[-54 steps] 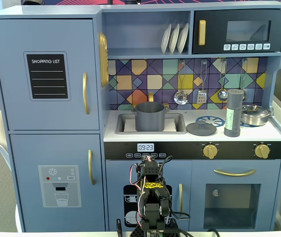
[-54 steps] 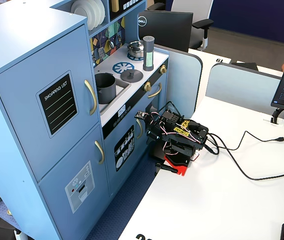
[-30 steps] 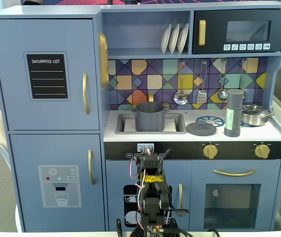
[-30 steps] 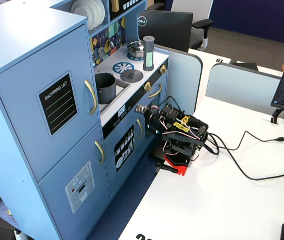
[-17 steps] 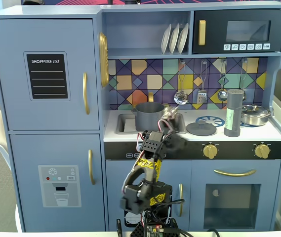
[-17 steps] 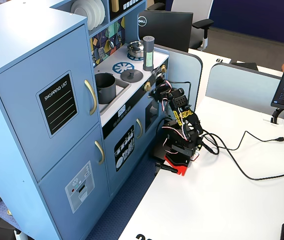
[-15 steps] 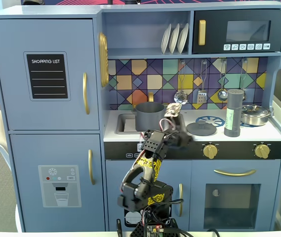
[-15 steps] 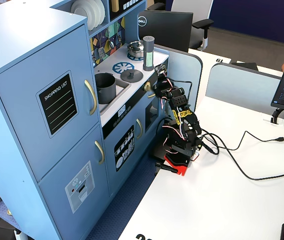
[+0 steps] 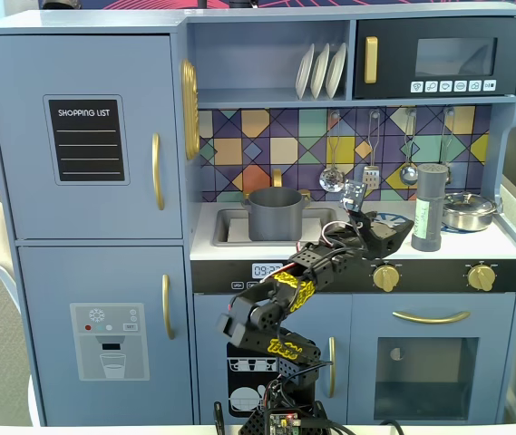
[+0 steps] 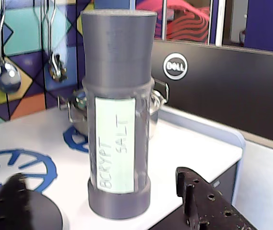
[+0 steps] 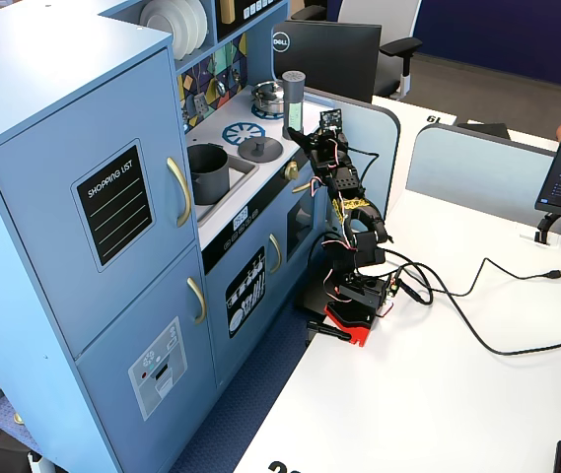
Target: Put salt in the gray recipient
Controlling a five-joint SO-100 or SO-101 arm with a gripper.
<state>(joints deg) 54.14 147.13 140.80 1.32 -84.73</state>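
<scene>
**Salt shaker being approached on the toy kitchen counter**

Salt shaker [image 10: 119, 115] is being shown standing upright on the white counter [image 10: 189, 143], close ahead of the wrist camera, with a pale label reading "SALT" facing it. In a fixed view the shaker [image 9: 430, 207] is being seen at the right of the counter, left of a small steel pot [image 9: 469, 210] and well right of the gray pot [image 9: 274, 213] sitting in the sink. The gripper [image 9: 359, 207] is being held just short of the shaker, empty, with its jaws spread apart.

The shaker is being judged rigid, light and probably hollow plastic; being tall and narrow, it is likely to tip if pushed high. A hold around the labelled middle is being suggested, below the wider cap.

In the wrist view only parts of the two fingers [image 10: 191, 191] are being caught at the bottom edge. Whether the shaker contains anything cannot be told.
</scene>
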